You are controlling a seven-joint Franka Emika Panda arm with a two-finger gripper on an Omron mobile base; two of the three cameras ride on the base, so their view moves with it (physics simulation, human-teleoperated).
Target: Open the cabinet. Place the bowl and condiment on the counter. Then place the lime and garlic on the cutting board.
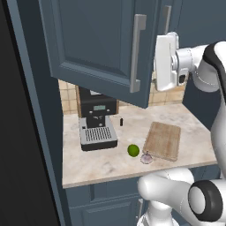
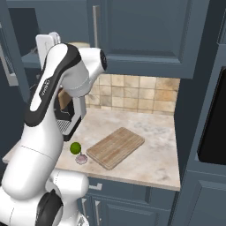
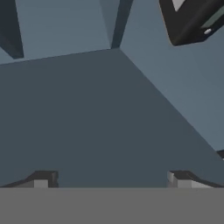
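The cabinet's left door stands swung out toward me, its silver handle at the near edge. My white hand is raised beside that edge, level with the cabinet opening. In the hand view the gripper is open, its tips wide apart with nothing between them, facing blue inner panels. A tan sliver shows above the arm's elbow; I cannot tell if it is the bowl. The condiment is hidden. On the counter, the lime and garlic lie just left of the cutting board.
A black coffee machine stands at the back left of the counter under the open door. The right cabinet door is closed. A dark appliance front sits in the tall unit to the right of the counter.
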